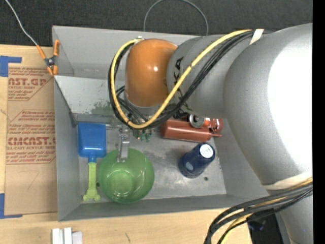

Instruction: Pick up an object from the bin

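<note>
Where end effector (123, 147) hangs, one green bowl (127, 181), one blue scoop (91, 139)

My arm (264, 85) reaches in from the right. My orange wrist cover (147, 70) faces up, yellow and black cables (152, 120) loop round it, and my gripper (123, 147) hangs below it.
</note>
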You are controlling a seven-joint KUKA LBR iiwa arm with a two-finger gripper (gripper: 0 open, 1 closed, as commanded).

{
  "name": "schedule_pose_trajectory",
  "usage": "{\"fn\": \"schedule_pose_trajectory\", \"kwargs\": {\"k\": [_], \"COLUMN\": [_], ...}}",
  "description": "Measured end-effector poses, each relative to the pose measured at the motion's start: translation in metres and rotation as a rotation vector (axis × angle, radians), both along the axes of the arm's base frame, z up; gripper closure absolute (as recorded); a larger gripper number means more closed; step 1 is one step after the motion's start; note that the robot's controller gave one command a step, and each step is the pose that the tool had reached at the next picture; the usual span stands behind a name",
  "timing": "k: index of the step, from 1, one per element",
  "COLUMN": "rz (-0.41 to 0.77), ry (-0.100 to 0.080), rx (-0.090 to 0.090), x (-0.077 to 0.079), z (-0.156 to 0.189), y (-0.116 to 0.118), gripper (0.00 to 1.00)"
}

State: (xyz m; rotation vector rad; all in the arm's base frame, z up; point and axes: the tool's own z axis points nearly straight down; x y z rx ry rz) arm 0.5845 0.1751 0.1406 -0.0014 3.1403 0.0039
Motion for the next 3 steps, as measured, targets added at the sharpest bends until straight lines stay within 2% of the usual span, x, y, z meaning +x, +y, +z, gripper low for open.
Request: {"fn": "schedule_pose_trajectory", "kwargs": {"k": [1,2,3], "rz": [0.0,0.086,0.21], "ry": [0.0,0.005,-0.027], "rx": [0.0,-0.001,0.005], "x": [0.0,-0.028,-0.044], "z": [0.0,-0.072,-0.065], "y": [0.0,-0.004,-0.014], "gripper": [0.0,0.0,1.0]}}
